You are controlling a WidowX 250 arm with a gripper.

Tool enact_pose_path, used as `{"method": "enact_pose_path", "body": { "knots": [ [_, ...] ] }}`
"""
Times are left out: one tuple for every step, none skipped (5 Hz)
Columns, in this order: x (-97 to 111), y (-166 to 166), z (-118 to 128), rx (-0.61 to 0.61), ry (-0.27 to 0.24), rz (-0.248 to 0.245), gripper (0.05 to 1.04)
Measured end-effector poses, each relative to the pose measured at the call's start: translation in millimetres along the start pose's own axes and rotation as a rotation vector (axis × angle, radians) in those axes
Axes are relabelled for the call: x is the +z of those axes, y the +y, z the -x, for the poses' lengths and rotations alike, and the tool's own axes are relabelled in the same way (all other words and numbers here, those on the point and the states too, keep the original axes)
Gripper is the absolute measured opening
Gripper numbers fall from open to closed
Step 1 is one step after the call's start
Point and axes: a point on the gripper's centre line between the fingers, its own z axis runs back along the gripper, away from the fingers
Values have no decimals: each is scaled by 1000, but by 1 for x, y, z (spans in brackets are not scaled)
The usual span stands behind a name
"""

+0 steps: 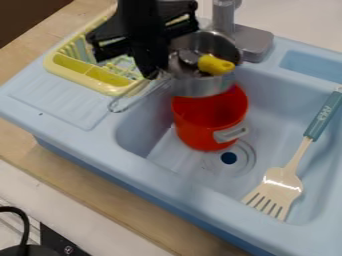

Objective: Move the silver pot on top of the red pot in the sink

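My gripper (155, 74) hangs down at the upper middle of the view, shut on the silver pot at its left side, where the wire handle begins. The silver pot (204, 87) stands roughly upright over the back part of the red pot, with a yellow object (215, 65) inside it. Its wire handle slants down to the left. In the sink, the red pot (206, 131) stands beside the drain, its white handle toward the lower right. Whether the two pots touch cannot be told.
Left of the gripper, a yellow dish rack (93, 74) sits on the light blue sink's (63, 104) drainboard. The grey faucet (248, 41) rises right behind the silver pot. A spatula with a teal handle (323, 116) leans in the sink's right part.
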Motion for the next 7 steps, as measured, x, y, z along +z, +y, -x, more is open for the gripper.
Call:
{"method": "enact_pose_path", "body": {
  "knots": [
    [-4, -1, 5, -29, 13, 14, 58],
    [-8, 1, 11, -53, 25, 51, 58],
    [-13, -5, 12, -83, -10, 94, 58],
    [-17, -10, 9, -94, -77, 121, 58],
    [-22, -14, 6, -105, -93, 130, 58],
    [-29, -11, 5, -110, -67, 116, 58],
    [-30, -8, 5, -117, -60, 105, 58]
  ]
}}
